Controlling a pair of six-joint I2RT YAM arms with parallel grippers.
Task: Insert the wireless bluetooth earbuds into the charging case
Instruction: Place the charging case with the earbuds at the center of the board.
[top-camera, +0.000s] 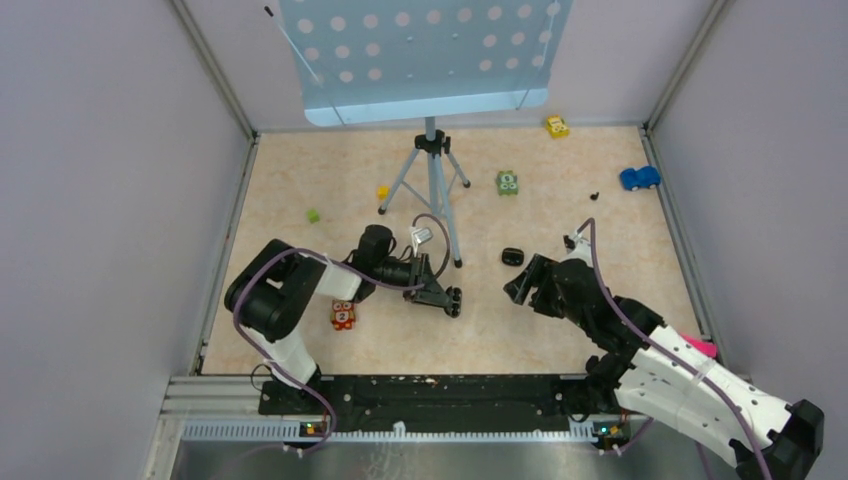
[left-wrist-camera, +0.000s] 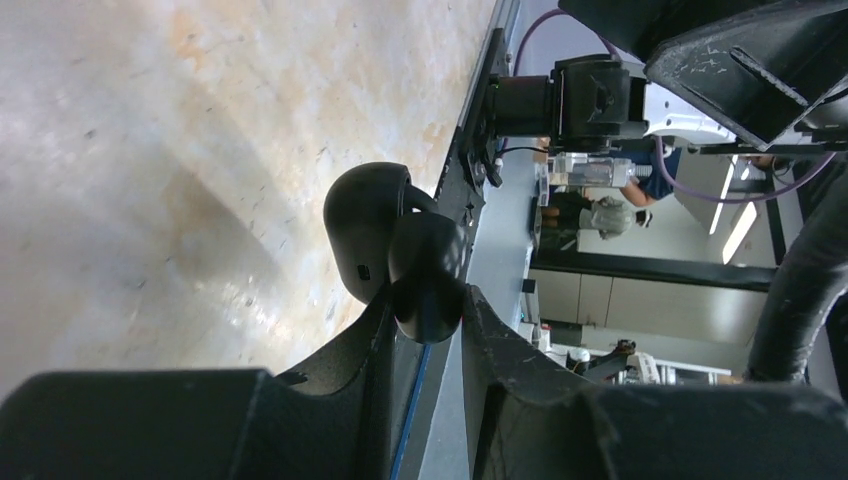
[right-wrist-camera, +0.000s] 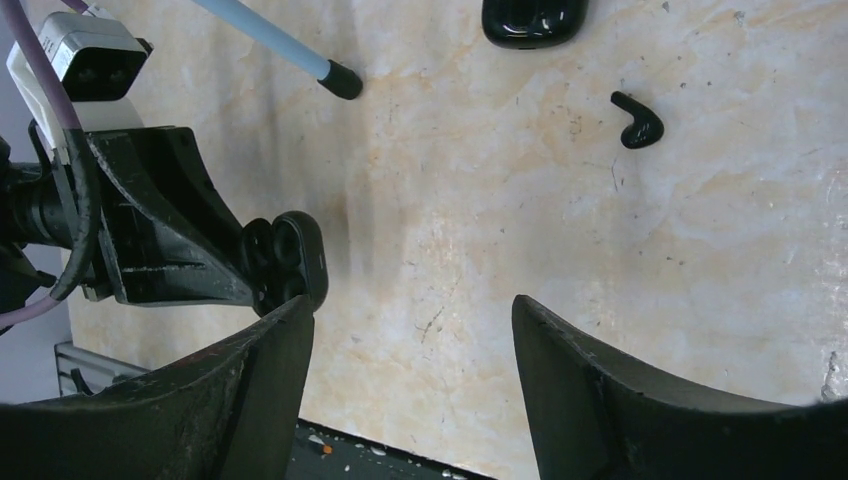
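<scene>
Beige and marbled, the bench (top-camera: 290, 190) sits between grey walls, with a tripod (top-camera: 434, 185) standing near its middle. Toward the near edge the left fingers (left-wrist-camera: 515, 360) are clamped on the charging case (left-wrist-camera: 365, 235), whose lid is swung open. One black lobe is pinched between the fingers and the other stands out past their tips. In the right wrist view the case's open face shows two round hollows, too dark to tell whether anything sits in them. The right fingers (right-wrist-camera: 600, 390) are spread wide apart over bare bench and hold nothing. One earbud (right-wrist-camera: 637, 122), a small black hooked nub, lies on the bench beyond their tips and off to the right of the gap. It touches neither finger and is well apart from the case. A glossy black oval object (right-wrist-camera: 532, 20) lies farther out, near a tripod foot (right-wrist-camera: 343, 80); I cannot tell what it is. Far back, a tiny black speck (top-camera: 594, 194) lies near a blue toy car (top-camera: 640, 178), too small to identify.
</scene>
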